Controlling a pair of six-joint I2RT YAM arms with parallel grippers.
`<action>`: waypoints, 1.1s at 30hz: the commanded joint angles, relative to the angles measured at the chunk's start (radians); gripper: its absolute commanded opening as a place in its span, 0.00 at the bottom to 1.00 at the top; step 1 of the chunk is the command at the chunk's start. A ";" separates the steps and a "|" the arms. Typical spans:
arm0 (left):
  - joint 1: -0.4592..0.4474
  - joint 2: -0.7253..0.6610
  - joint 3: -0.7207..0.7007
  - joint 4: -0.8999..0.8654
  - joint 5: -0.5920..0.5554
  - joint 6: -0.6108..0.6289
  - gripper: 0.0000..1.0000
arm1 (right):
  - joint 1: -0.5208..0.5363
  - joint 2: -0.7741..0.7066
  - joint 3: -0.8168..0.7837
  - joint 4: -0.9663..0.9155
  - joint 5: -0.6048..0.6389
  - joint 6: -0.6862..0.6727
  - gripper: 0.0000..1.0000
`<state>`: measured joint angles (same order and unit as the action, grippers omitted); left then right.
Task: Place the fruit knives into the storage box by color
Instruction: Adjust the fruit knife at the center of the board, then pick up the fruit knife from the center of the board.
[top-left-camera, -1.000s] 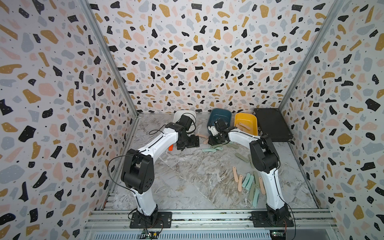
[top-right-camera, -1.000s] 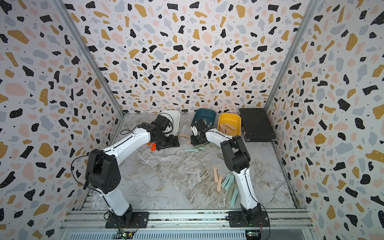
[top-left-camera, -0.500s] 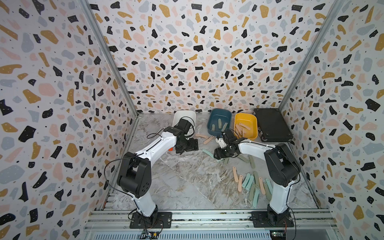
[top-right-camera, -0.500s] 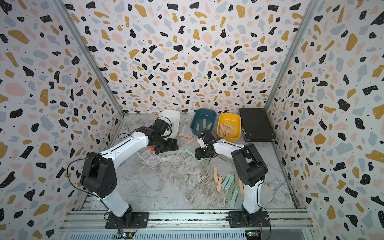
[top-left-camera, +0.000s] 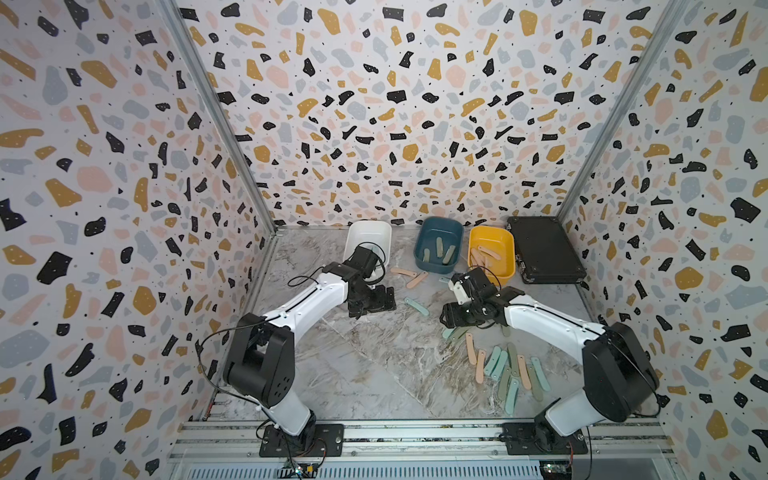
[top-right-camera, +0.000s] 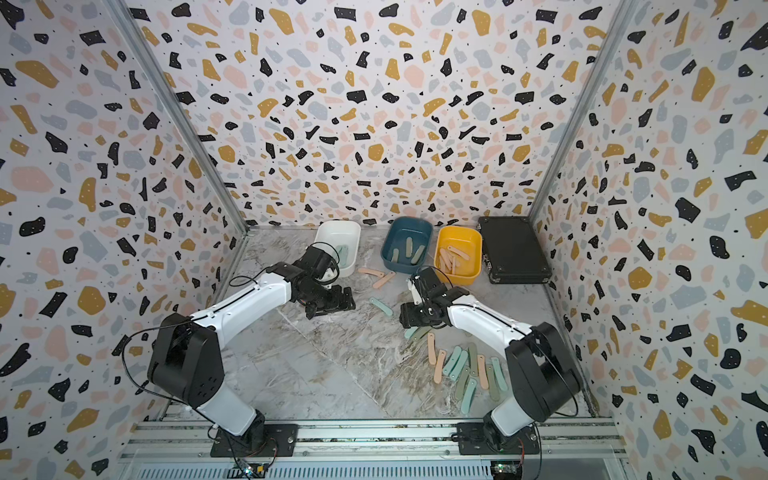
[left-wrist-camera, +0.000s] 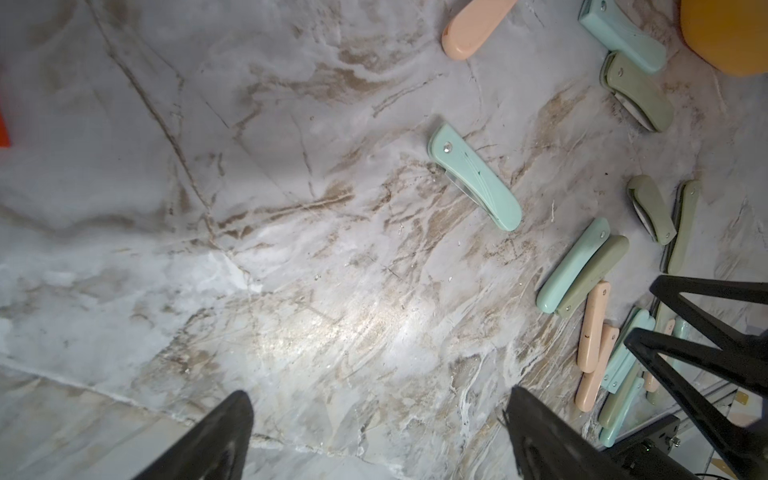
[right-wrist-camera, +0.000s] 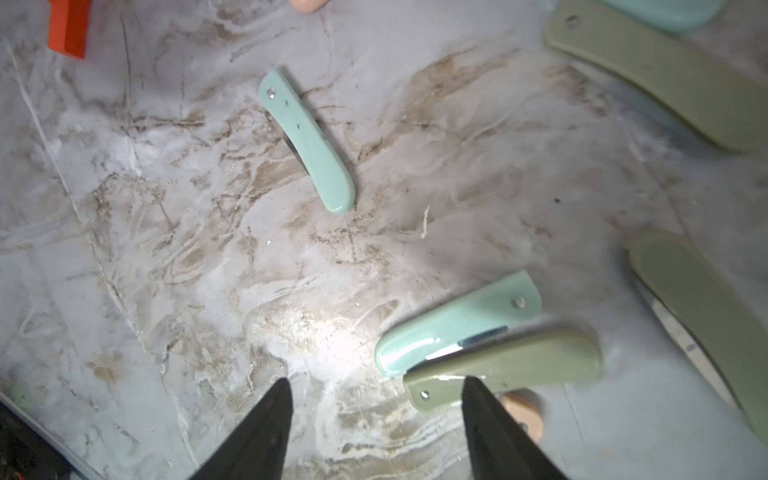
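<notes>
Small knives (top-left-camera: 493, 360) lie on the bench (top-left-camera: 365, 374) and in the tubs; both sets of jaws are apart and empty.

The left jaws stand wide apart over bare bench near the white tub (top-left-camera: 368, 232) and hold nothing. The right jaws are apart too, low over a mint knife (right-wrist-camera: 453, 328) and a green knife (right-wrist-camera: 511, 361) that lie side by side and touch. Nothing sits between the tips. A lone knife (top-left-camera: 416, 306), mint, lies on the bench between the left jaws and the right jaws. Two pink knives (top-left-camera: 409, 277) lie between the white tub and the blue tub (top-left-camera: 436, 227). The big heap of pink, green and mint ones lies by the right arm (top-left-camera: 548, 324). Green ones are in the blue tub, pink ones in the yellow tub (top-left-camera: 494, 237), and one mint in the white tub. A black case (top-left-camera: 544, 249) sits beside the yellow tub.
</notes>
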<state>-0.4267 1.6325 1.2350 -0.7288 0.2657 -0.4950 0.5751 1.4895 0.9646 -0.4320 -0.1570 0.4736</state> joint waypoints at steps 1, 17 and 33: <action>0.000 -0.016 -0.018 0.018 0.034 -0.005 0.97 | 0.000 -0.029 -0.050 -0.064 0.059 0.087 0.75; 0.000 -0.022 -0.043 0.038 0.054 -0.002 0.99 | -0.015 0.125 -0.026 -0.051 0.125 0.111 0.63; 0.000 -0.026 -0.042 0.037 0.050 -0.001 1.00 | -0.034 0.267 0.096 -0.003 0.074 0.038 0.41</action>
<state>-0.4267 1.6325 1.1954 -0.6933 0.3138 -0.4953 0.5442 1.7466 1.0340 -0.4229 -0.0677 0.5358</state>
